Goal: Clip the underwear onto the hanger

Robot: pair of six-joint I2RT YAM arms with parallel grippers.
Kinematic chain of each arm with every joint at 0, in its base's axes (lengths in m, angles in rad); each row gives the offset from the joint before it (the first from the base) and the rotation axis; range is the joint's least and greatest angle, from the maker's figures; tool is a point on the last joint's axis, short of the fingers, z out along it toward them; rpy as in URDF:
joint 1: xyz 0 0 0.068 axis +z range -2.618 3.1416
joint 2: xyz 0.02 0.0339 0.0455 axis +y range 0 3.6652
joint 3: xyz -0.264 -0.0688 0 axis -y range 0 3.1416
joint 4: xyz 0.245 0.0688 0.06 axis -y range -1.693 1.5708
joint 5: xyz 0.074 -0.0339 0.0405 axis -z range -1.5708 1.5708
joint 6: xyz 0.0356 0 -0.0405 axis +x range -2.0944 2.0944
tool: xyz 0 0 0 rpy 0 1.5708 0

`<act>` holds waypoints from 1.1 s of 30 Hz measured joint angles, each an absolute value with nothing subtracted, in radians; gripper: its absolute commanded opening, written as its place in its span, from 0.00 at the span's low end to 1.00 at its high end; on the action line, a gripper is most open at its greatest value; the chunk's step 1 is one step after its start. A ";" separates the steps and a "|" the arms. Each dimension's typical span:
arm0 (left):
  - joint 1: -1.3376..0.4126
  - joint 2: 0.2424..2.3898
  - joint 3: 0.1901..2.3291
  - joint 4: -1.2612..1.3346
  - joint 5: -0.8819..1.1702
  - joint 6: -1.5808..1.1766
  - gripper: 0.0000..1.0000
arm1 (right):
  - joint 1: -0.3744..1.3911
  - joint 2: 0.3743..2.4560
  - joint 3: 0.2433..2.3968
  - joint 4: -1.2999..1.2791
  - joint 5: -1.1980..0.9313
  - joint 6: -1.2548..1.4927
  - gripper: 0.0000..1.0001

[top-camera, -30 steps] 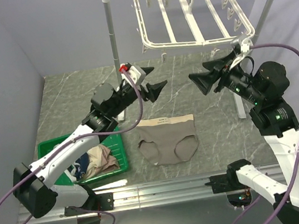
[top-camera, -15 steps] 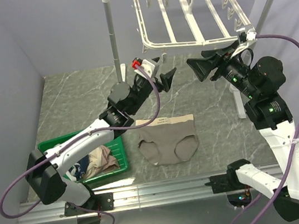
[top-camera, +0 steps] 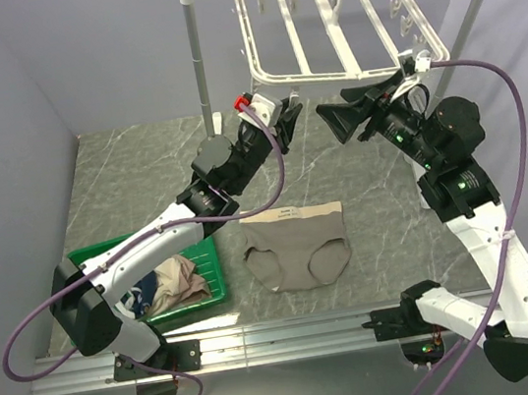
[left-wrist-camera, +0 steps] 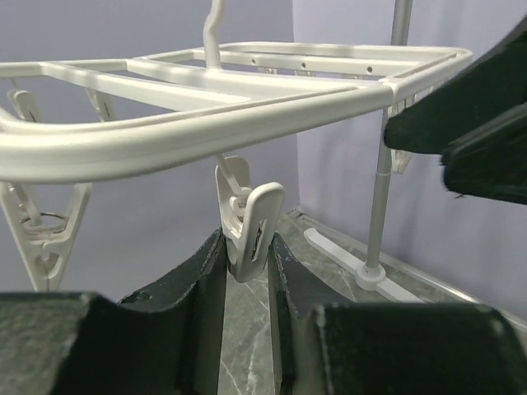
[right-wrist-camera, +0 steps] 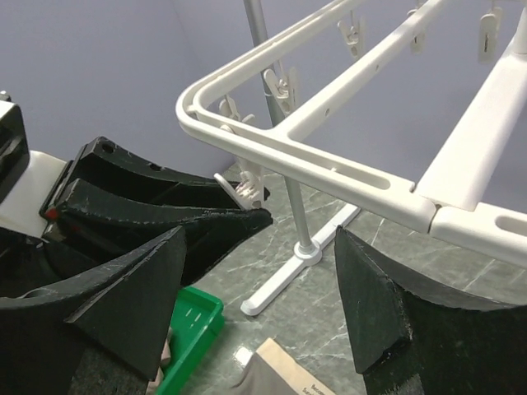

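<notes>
Bearing illegible waistband print [top-camera: 289, 212], underwear [top-camera: 297, 254] lies flat.

Bright, even light; soft shadows, sharp focus.

Plain lavender walls [top-camera: 10, 96], grey marbled tabletop [top-camera: 140, 166], white pole rack [top-camera: 196, 59]

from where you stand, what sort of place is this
Probably a robot test cell staged as a laundry corner: plain lilac walls around a marble-look table, a white clip hanger on a pole rack, and a green basket of clothes beside the underwear.
</notes>
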State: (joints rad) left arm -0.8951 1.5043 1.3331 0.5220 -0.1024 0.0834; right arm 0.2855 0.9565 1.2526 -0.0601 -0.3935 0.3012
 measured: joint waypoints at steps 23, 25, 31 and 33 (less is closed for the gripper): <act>-0.813 1.488 1.336 0.366 0.188 0.004 0.08 | 0.298 1.087 1.253 -0.005 -0.509 0.321 0.84; -0.804 1.485 1.338 0.364 0.223 -0.010 0.07 | 0.299 1.092 1.253 -0.007 -0.513 0.326 0.84; -0.796 1.483 1.354 0.348 0.300 -0.022 0.06 | 0.303 1.101 1.253 -0.004 -0.529 0.344 0.80; -0.795 1.483 1.357 0.342 0.319 -0.023 0.06 | 0.305 1.105 1.253 0.003 -0.537 0.344 0.73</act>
State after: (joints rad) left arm -0.7952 1.4830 1.3567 0.3424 0.3191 -0.0231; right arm 0.3054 1.1053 1.2530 0.0029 -0.5365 0.3439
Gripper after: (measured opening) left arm 0.273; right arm 0.794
